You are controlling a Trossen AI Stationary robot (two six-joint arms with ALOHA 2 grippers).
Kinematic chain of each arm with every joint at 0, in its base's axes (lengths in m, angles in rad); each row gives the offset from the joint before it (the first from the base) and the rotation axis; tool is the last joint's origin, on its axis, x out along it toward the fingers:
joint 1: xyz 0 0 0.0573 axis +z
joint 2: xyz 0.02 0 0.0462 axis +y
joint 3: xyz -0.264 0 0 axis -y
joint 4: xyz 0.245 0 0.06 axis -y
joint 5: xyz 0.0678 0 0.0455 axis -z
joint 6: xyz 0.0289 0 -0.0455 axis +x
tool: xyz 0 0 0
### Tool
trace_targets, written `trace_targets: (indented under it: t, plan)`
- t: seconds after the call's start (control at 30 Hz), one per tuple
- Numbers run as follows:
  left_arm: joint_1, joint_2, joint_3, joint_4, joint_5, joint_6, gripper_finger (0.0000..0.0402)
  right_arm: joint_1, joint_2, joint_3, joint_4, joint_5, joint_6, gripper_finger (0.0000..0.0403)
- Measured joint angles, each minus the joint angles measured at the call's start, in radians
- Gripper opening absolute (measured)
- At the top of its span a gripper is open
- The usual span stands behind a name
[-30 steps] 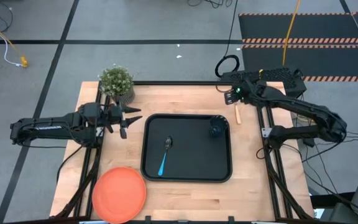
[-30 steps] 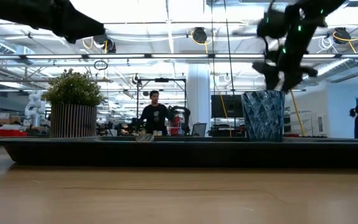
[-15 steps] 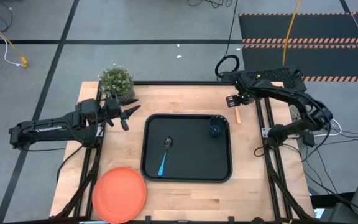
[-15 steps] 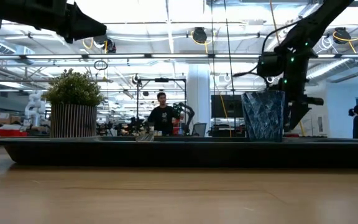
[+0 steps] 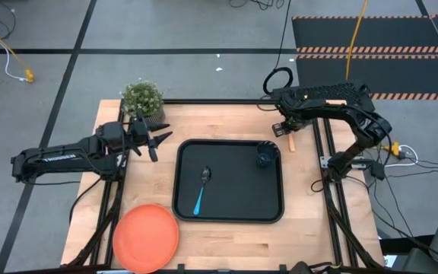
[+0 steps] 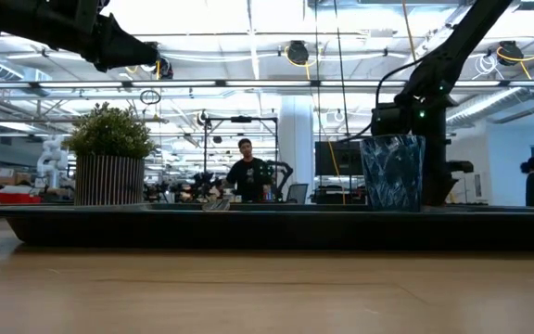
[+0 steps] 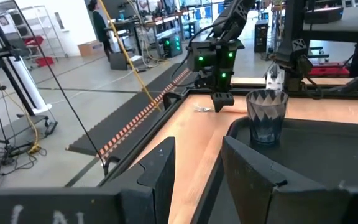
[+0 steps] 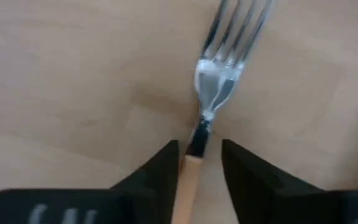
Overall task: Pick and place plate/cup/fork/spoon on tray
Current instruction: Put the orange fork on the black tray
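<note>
High view: tray (image 5: 229, 209) sits mid-counter (image 5: 226, 243). Spoon (image 5: 202, 190) lies inside it, left of its centre, blue handle toward the near edge. Cup (image 5: 265, 158) upright in the tray's far right corner. Plate (image 5: 145, 237) is off the tray, at the counter's near left corner, overhanging the edge a bit. Fork (image 5: 290, 140) is on bare wood between the tray's far right corner and the counter's right edge; only the handle end shows, rest is under the arm. Right gripper (image 5: 284, 127) is down over the fork. Left gripper (image 5: 158, 141) hangs over the far left part of the counter, next to the potted plant (image 5: 143, 100), fingers apart, nothing in them.

Low view: cup (image 6: 393, 173) stands on the tray (image 6: 267, 225), right arm is a dark column right behind it. Plant (image 6: 109, 153) on the left. Fork not visible from here. People in the room beyond.

Left wrist: left gripper (image 7: 194, 168) fingers spread, empty, aimed across the tray (image 7: 316, 149) at the cup (image 7: 266, 116); right gripper (image 7: 220, 102) low on the wood beyond it.

Right wrist: right gripper (image 8: 198, 155) fingers straddle the fork (image 8: 219, 78) at the neck where tines meet handle, fork flat on the wood. Jaws part-way apart; can't tell if pads touch the handle yet, prob a small gap each side.
</note>
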Motion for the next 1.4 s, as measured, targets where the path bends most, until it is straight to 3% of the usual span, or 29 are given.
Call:
trace_targets:
  t: [0.1,0.17,0.37,0.53,0.7,0.83,0.93,1.03,1.17,1.27,1.4]
  plan:
    - [0.0,0.0,0.0,0.0,0.0,0.0,0.0136,0.0,-0.003,-0.001,0.0,0.023,-0.042,0.0036]
    - [0.0,0.0,0.0,0.0,0.0,0.0,0.0136,0.002,-0.027,-0.002,0.004,0.023,-0.07,0.0015]
    - [0.0,0.0,0.0,0.0,0.0,-0.001,0.0136,0.035,-0.167,0.016,-0.018,0.022,-0.073,0.0008]
    - [0.0,0.0,0.0,0.0,0.0,-0.003,0.0136,0.129,-0.354,0.067,-0.031,0.018,-0.042,0.0007]
    - [0.0,0.0,0.0,0.0,0.0,-0.004,0.0136,0.275,-0.517,0.143,0.055,0.003,-0.041,0.0007]
    - [0.0,0.0,0.0,0.001,0.0,-0.004,0.0136,0.443,-0.556,0.173,0.199,-0.011,-0.085,0.0007]
    - [0.0,0.0,0.0,0.002,0.0,-0.004,0.0136,0.576,-0.498,0.173,0.307,-0.023,-0.093,0.0006]
    - [0.0,0.0,0.0,0.002,-0.001,-0.004,0.0136,0.664,-0.377,0.173,0.47,-0.065,-0.002,0.0006]
    - [0.0,0.0,0.0,0.003,0.0,-0.01,0.0136,0.718,-0.192,0.187,0.715,-0.227,0.095,0.0006]
    - [0.0,0.0,0.0,0.001,0.0,-0.01,0.0136,0.736,-0.063,0.259,0.716,-0.291,0.113,0.0006]
    - [0.0,0.0,0.0,0.001,-0.001,-0.008,0.0136,0.763,0.071,0.356,0.703,-0.3,0.111,0.0006]
